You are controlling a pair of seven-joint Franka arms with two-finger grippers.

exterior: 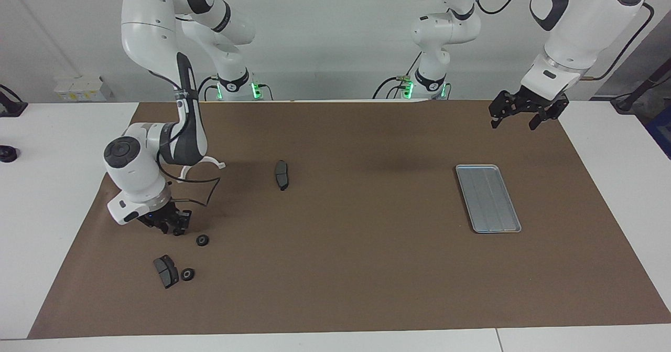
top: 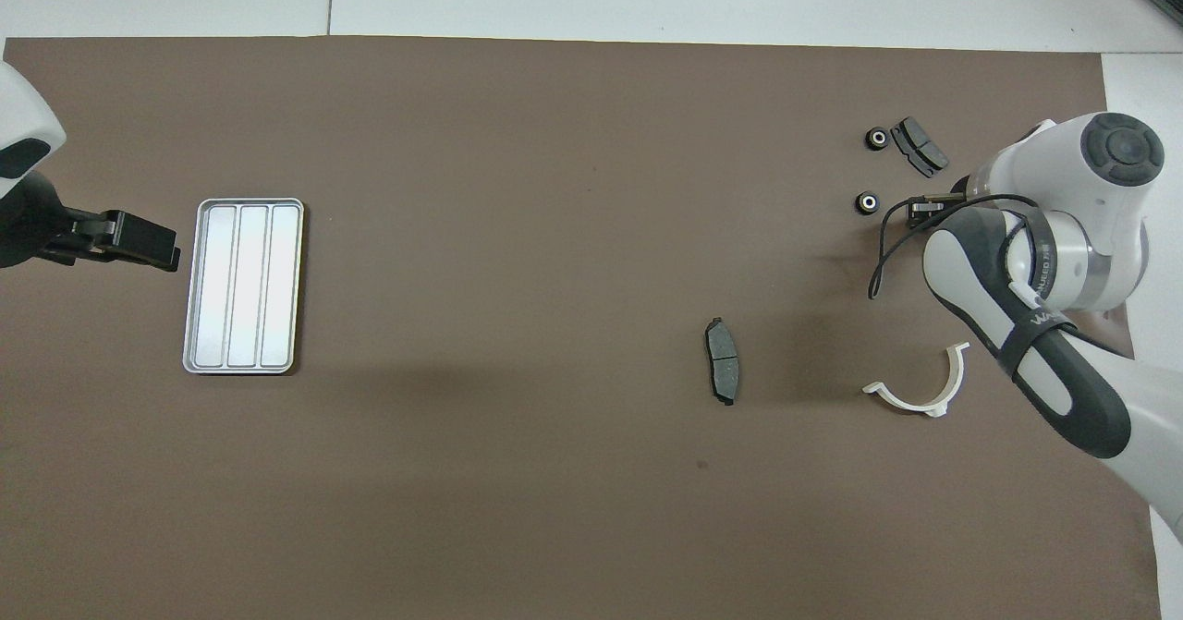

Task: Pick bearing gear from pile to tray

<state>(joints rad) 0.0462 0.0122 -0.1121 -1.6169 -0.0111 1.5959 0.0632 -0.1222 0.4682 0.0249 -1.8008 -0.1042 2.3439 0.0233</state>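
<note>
The pile lies toward the right arm's end of the mat: a dark grey pad and two loose black bearing gears, one beside the pad and one nearer to the robots. My right gripper is low over the mat beside that second gear, its fingers closing on a third small black gear that is mostly hidden between them. The silver tray lies empty toward the left arm's end. My left gripper hangs open in the air beside the tray and waits.
A second dark pad lies alone near the middle of the brown mat. A white half-ring bracket lies partly under the right arm, nearer to the robots than the pile.
</note>
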